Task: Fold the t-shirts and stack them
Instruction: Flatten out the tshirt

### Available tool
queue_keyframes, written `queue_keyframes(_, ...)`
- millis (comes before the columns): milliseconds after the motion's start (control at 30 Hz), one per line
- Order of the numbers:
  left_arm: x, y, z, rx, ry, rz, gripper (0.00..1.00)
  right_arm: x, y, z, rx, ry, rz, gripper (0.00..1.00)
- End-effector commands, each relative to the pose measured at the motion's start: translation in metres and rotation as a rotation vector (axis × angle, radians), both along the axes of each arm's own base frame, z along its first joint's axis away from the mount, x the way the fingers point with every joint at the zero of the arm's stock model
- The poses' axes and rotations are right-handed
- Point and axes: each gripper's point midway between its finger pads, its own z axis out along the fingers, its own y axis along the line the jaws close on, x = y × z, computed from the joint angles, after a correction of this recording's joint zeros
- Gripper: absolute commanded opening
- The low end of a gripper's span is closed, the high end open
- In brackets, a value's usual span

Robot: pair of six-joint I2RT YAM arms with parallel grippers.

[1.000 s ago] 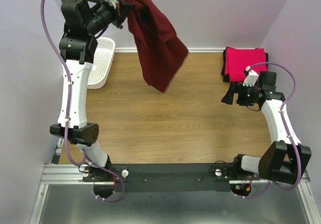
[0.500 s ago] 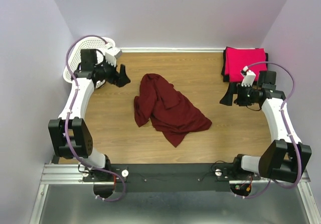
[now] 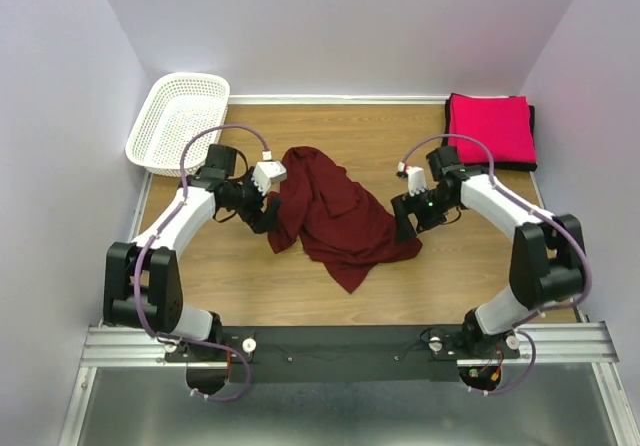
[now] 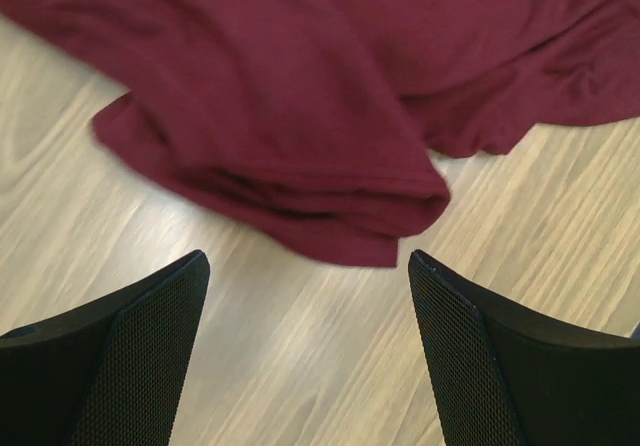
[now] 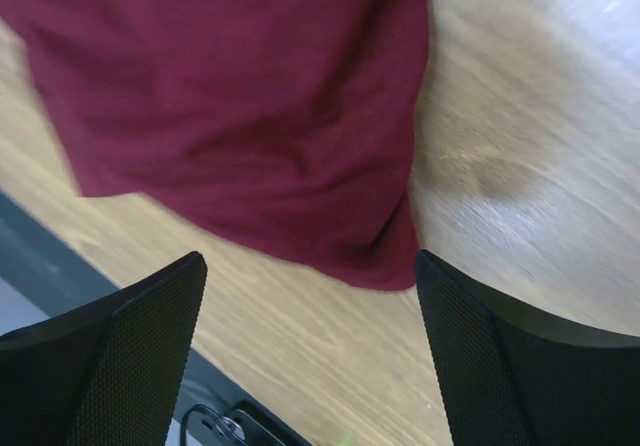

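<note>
A dark maroon t-shirt [image 3: 338, 216] lies crumpled in the middle of the wooden table. My left gripper [image 3: 264, 213] hovers low at its left edge, jaws open and empty. In the left wrist view a folded hem of the maroon t-shirt [image 4: 300, 96] lies just ahead of the open left gripper [image 4: 308, 356]. My right gripper [image 3: 404, 224] is at the shirt's right corner, open and empty. The right wrist view shows a corner of the maroon t-shirt [image 5: 240, 106] ahead of the right gripper [image 5: 310, 356]. A folded pink-red t-shirt [image 3: 490, 129] rests on a black t-shirt [image 3: 447, 144] at the back right.
A white mesh basket [image 3: 178, 121] stands at the back left corner. Purple walls close in the table on three sides. The black rail [image 3: 330, 346] with both arm bases runs along the near edge.
The left gripper let go of the maroon t-shirt, which dropped onto the table. Both arms then swung in low to the shirt's left and right edges.
</note>
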Motion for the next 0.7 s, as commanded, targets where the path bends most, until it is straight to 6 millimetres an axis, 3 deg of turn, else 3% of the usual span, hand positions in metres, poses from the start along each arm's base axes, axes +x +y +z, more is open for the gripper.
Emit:
queue_keyframes(0, 0.018, -0.014, 0.001, 0.011, -0.046, -0.004, 0.89, 0.001, 0.000, -0.021, -0.109, 0.030, 0.021, 0.90)
queue_keyframes(200, 0.018, -0.039, -0.026, 0.017, 0.053, -0.053, 0.89, 0.001, -0.001, -0.047, -0.170, 0.100, 0.029, 0.86)
queue_keyframes(267, 0.019, -0.042, -0.037, 0.014, 0.097, -0.044, 0.88, 0.001, -0.002, -0.055, -0.180, 0.121, 0.026, 0.76)
queue_keyframes(300, 0.024, -0.044, -0.037, 0.014, 0.098, -0.037, 0.82, 0.000, -0.003, -0.062, -0.190, 0.140, 0.027, 0.70)
queue_keyframes(433, 0.034, -0.041, -0.048, 0.016, 0.167, -0.012, 0.23, 0.009, -0.014, -0.065, -0.256, 0.121, 0.003, 0.34)
queue_keyframes(467, 0.034, -0.032, -0.044, 0.002, 0.186, 0.005, 0.00, 0.011, -0.016, -0.064, -0.273, 0.108, -0.001, 0.28)
queue_keyframes(500, 0.041, -0.026, -0.035, -0.005, 0.168, 0.014, 0.00, 0.015, -0.021, -0.059, -0.286, 0.084, -0.012, 0.20)
queue_keyframes(533, 0.043, -0.019, -0.025, -0.010, 0.147, 0.020, 0.00, 0.019, -0.031, -0.056, -0.330, 0.057, -0.024, 0.01)
queue_keyframes(667, 0.052, 0.040, -0.005, 0.069, 0.078, 0.087, 0.00, 0.033, -0.063, -0.042, -0.409, -0.023, -0.043, 0.01)
